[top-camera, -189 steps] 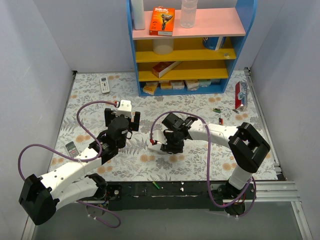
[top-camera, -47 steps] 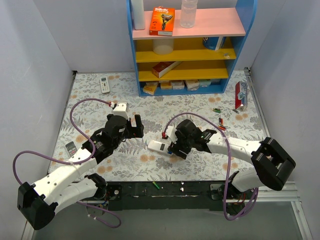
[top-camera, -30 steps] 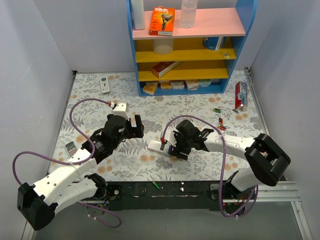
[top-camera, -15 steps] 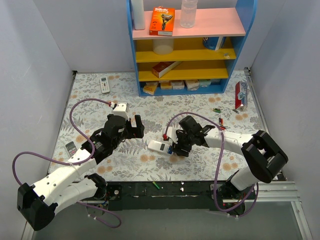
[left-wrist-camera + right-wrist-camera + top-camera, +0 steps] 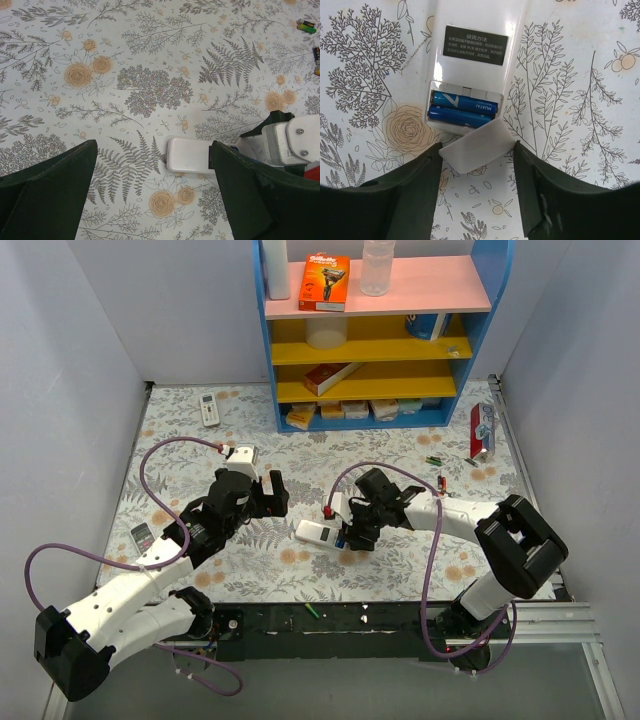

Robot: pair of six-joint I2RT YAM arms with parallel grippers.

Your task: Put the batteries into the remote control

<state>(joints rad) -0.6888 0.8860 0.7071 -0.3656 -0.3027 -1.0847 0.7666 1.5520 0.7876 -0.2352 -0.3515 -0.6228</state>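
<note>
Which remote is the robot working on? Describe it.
From the blue shelf, come forward to the middle of the table. The remote control lies at the right gripper, back up. Unlike the white remote by the far wall, its open recess shows two blue batteries.

A robotics lab, with a test cell dressed up to look domestic. Plain pale walls (image 5: 60,390) box in the counter (image 5: 400,455) on three sides, with no room beyond them in view. Two white-and-black robot arms, the left arm (image 5: 140,585) and the right arm (image 5: 470,520), are bolted to a black rail (image 5: 330,618) at the near edge, and purple cables (image 5: 160,455) loop loosely off them. The homely parts read as props: a floral cloth covers the counter, and at the back stands a small blue shelf unit (image 5: 497,300) with pink and yellow boards, holding a razor pack (image 5: 327,282), a clear bottle (image 5: 376,268) and small boxes (image 5: 355,408).
</note>
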